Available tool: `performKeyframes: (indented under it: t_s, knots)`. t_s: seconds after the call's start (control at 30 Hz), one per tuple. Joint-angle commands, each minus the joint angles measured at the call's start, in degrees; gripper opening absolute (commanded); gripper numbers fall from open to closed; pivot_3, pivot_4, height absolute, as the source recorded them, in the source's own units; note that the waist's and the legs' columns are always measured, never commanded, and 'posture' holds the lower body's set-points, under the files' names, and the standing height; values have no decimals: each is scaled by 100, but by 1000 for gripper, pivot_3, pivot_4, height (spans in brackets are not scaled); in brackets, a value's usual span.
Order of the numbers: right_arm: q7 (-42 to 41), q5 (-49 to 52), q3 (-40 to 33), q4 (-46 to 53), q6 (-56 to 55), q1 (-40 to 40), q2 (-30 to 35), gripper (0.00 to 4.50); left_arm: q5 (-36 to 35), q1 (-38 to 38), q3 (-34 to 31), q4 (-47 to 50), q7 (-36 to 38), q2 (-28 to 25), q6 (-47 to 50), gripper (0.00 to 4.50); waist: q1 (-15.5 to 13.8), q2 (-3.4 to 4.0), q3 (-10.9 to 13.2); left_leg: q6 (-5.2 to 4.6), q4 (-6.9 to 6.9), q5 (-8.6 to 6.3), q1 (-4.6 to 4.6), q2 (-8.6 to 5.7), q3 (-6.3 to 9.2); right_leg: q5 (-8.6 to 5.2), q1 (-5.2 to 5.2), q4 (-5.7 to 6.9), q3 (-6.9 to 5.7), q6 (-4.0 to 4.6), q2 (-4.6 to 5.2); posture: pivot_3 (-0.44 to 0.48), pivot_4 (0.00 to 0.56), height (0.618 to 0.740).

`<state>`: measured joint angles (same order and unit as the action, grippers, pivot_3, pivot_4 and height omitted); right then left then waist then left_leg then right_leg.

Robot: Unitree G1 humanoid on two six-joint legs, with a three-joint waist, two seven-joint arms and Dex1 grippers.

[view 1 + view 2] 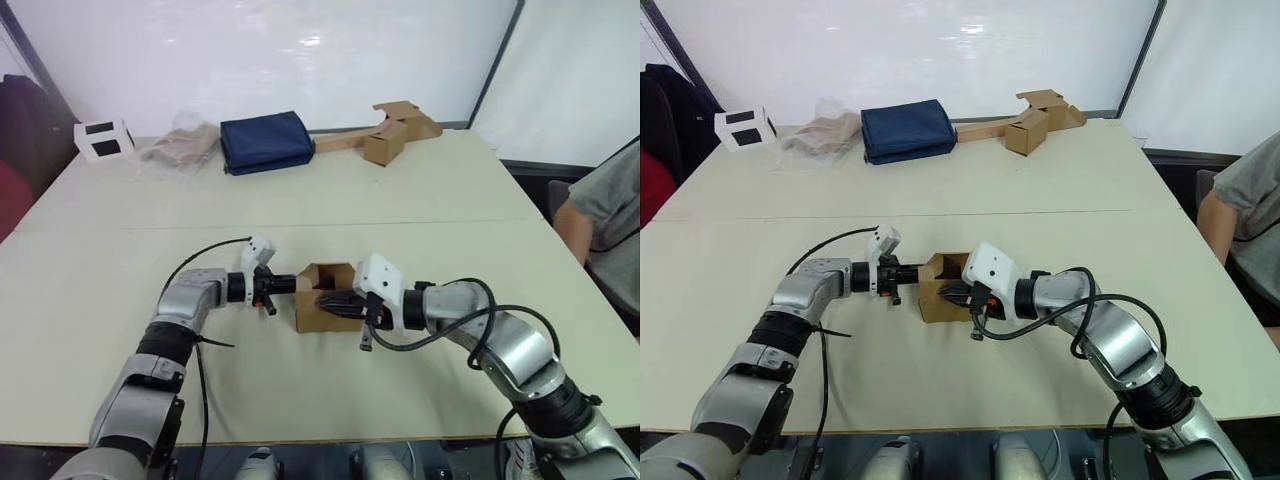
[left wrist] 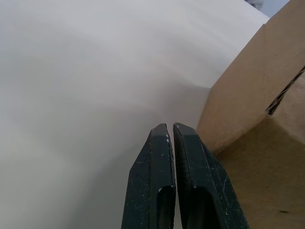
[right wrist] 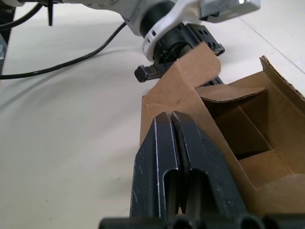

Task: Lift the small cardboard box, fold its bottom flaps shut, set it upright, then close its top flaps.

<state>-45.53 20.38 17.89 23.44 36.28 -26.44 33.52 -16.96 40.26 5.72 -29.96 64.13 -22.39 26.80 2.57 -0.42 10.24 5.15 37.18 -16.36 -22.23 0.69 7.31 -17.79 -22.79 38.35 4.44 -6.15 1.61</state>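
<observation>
The table (image 1: 420, 200) is wide and pale, with bare surface on every side of the two grippers; its near edge runs just below the arms and its far edge lies well beyond them along the wall. One person's arm and sleeve (image 1: 600, 215) sit past the table's right edge, well apart from the right gripper.

Far beyond both grippers, along the back edge, lie one folded navy cloth (image 1: 265, 142), two brown cardboard boxes beside a long flat strip (image 1: 385, 135), one crumpled clear bag (image 1: 182, 148) and one white block with dark windows (image 1: 104, 139).

Both arms reach inward over the table, forearms nearly level, meeting at the middle.

One small cardboard box (image 1: 322, 298) stands on the table between the two grippers, its upper end open so the inside walls show; one top flap (image 3: 190, 67) rises tilted on the side towards the left gripper.

The right gripper (image 3: 170, 117) has its two black fingers pressed together with no gap, lying against the box's near wall at the rim. The left gripper (image 2: 170, 129) also has its fingers closed flat on each other, holding nothing, tips just beside the box's outer wall; I cannot tell if they touch it.
</observation>
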Motion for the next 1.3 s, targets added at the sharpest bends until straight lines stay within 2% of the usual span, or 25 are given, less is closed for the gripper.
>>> performKeyframes:
  t_s: [0.03, 0.3, 0.43, 0.57, 0.77, 1.03, 1.3]
  knots:
    - [-59, -82, -25, -199, -248, -2, -134, 0, -110, -78, -136, 285, -22, -29, 74, 152, 0, 0, 0, 0, 0, 0, 0, 0, 0, 0, 0, 0, 0, 0, 0, 0, 150, 740]
    - [-86, -148, -119, -447, -446, 137, -322, 0, -172, -219, -374, 396, -185, -176, 194, 152, 4, 0, 0, 0, 1, 0, 0, 0, 1, 0, 0, 1, 0, 0, 0, 0, 150, 740]
    - [-44, -104, -225, -450, -423, 168, -421, 0, -360, -187, -742, 655, -262, -475, 407, 152, 9, 0, 0, 0, 0, 0, 0, 1, 2, 0, -2, 2, 0, 0, -1, 0, 150, 740]
    - [-61, -117, -249, -465, -423, 189, -442, 0, -1061, -355, -1039, 1809, -33, -828, 1266, 152, 8, 0, 0, 0, -1, 0, 0, 1, 3, 0, -2, 1, 0, 0, 0, 0, 150, 740]
    - [-86, -99, -304, -572, -430, 149, -499, 0, -1804, -1054, -921, 3363, 283, -1344, 2172, 152, 9, 1, 0, 1, -1, 0, 1, 2, 3, 0, 1, 1, 0, 0, 2, 0, 150, 740]
    - [-133, -191, -261, -694, -508, 55, -581, 0, -1949, -1373, -656, 3799, 35, -1223, 2296, 152, -3, 1, 0, 1, -1, 1, 2, 1, 3, 0, 4, 0, -1, 1, 1, 0, 150, 740]
    - [-104, -198, -291, -559, -445, 125, -574, 0, -1853, -1483, -390, 3759, -72, -1133, 2117, 152, -3, 1, 0, 1, -3, 1, 2, 2, 3, 0, 2, 0, -1, 1, 1, 0, 150, 740]
